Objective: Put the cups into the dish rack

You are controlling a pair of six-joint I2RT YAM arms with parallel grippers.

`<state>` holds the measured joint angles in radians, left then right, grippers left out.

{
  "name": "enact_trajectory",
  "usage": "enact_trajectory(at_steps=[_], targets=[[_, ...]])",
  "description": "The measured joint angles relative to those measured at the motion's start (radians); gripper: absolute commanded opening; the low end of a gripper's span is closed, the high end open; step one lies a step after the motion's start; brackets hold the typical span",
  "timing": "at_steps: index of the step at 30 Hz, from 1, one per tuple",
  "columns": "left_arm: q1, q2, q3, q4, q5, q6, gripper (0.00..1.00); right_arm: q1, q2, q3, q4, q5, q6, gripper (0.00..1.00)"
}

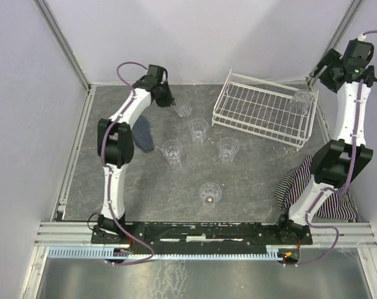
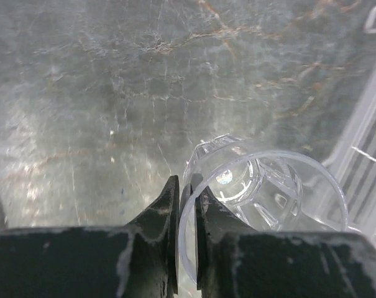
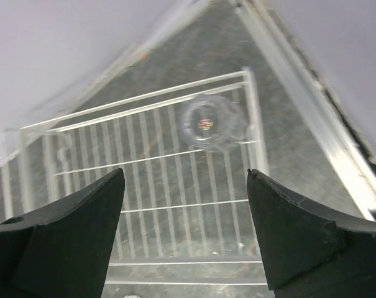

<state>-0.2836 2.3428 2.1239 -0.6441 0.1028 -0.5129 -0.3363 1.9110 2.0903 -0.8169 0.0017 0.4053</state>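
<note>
My left gripper (image 2: 186, 186) is pinched almost closed on the rim of the held cup (image 2: 262, 186), with one finger inside the clear wall and one outside. The cup's mouth tips toward the wrist camera, and I cannot tell whether its base touches the grey marbled table (image 1: 257, 187). It is toward the far edge, left of centre, near the left end of the white wire dish rack (image 1: 257, 112).

The rack lies at a slant along the far edge, reaching toward the far right corner. The racked cup (image 1: 301, 99) stands inside it at its far right end. My right gripper (image 3: 184, 175) hangs above that cup with its jaws spread wide, gripping nothing.

Four more tumblers stand upright in the middle of the table: the far cup (image 1: 199, 129), the left cup (image 1: 172, 151), the right cup (image 1: 229, 149) and the near cup (image 1: 210, 193).

A dark blue cloth (image 1: 144, 134) lies beside the left arm. A striped cloth (image 1: 297, 184) is bunched at the right edge by the right arm.
</note>
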Motion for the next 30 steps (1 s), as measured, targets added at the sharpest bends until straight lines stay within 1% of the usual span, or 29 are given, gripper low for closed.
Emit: enact_trajectory(at_steps=[2, 7, 12, 15, 19, 20, 24, 25, 26, 28, 30], targets=[[0.021, -0.076, -0.055, 0.007, 0.035, -0.026, 0.03, 0.012, -0.006, 0.001, 0.026, -0.065, 0.015, 0.88], [0.07, -0.258, -0.112, 0.062, 0.135, -0.097, 0.03, 0.094, -0.029, -0.048, 0.156, -0.261, 0.077, 0.9], [0.101, -0.447, -0.237, 0.203, 0.281, -0.224, 0.03, 0.23, -0.032, -0.15, 0.381, -0.47, 0.291, 0.92], [0.102, -0.512, -0.329, 0.346, 0.39, -0.339, 0.03, 0.304, -0.033, -0.264, 0.603, -0.565, 0.484, 0.93], [0.101, -0.536, -0.477, 0.583, 0.52, -0.541, 0.03, 0.392, -0.033, -0.437, 0.923, -0.654, 0.78, 0.93], [0.101, -0.536, -0.502, 0.616, 0.537, -0.576, 0.03, 0.41, -0.032, -0.47, 0.987, -0.668, 0.845, 0.93], [0.1, -0.535, -0.629, 0.795, 0.602, -0.764, 0.03, 0.465, -0.032, -0.541, 1.183, -0.703, 1.035, 0.94], [0.098, -0.533, -0.678, 0.898, 0.621, -0.869, 0.03, 0.489, -0.032, -0.56, 1.288, -0.713, 1.125, 0.95], [0.098, -0.532, -0.685, 0.917, 0.625, -0.888, 0.03, 0.492, -0.032, -0.562, 1.3, -0.713, 1.135, 0.95], [0.098, -0.531, -0.706, 0.981, 0.634, -0.942, 0.03, 0.506, -0.032, -0.563, 1.337, -0.718, 1.167, 1.0], [0.098, -0.53, -0.722, 1.044, 0.639, -0.996, 0.03, 0.518, -0.032, -0.563, 1.361, -0.721, 1.189, 1.0]])
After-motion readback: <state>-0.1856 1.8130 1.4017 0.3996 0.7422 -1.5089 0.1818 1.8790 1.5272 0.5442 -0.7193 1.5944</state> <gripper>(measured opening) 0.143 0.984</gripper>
